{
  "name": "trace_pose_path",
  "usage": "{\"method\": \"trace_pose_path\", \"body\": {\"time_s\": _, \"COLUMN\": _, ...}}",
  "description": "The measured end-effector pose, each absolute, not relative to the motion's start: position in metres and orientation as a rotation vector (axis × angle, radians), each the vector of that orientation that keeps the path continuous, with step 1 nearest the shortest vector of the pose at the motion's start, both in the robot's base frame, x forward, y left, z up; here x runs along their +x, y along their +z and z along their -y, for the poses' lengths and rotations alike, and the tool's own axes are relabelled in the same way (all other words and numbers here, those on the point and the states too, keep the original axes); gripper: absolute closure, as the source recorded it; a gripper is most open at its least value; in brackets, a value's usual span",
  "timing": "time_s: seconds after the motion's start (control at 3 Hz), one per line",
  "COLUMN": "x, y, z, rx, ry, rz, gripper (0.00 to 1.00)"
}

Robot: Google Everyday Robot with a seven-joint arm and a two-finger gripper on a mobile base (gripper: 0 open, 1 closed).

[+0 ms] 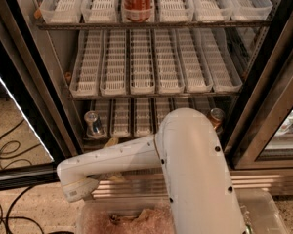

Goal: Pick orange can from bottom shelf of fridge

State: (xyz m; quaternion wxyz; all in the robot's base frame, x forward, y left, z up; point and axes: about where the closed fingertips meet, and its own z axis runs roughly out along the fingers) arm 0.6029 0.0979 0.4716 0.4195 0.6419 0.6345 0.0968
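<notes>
The orange can is a small, shiny copper cylinder with a silver rim. It stands upright at the 3 o'clock end of the bottom shelf, inside the fridge, and its lower left side is hidden behind the robot's arm.

The bottom shelf is a dim rack of white slotted plastic lanes and is the most shadowed of three such racks. At its 9 o'clock end stands a blue-and-silver can, well apart from the orange one. On the top rack, at 12 o'clock, is a taller red cola can, which makes three cans in all. The middle rack holds six ribbed white lanes.

The arm is smooth, glossy white plastic. Its thick, rounded elbow bulges in front of the shelf at about 5 o'clock, and a slimmer forearm runs out toward 8 o'clock. The claw sits at that low end, outside the fridge and in front of the ribbed stainless steel base, well apart from the orange can. It is spread wide.

Black cables loop over the speckled floor at 8 o'clock.
</notes>
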Motion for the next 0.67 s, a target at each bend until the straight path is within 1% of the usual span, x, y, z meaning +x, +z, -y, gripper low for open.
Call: {"method": "trace_pose_path", "body": {"time_s": 0.67, "x": 0.5989, "y": 0.4712, "z": -0.1034, "rx": 1.582, "ry": 0.282, "rz": -1.729, "gripper": 0.00}}
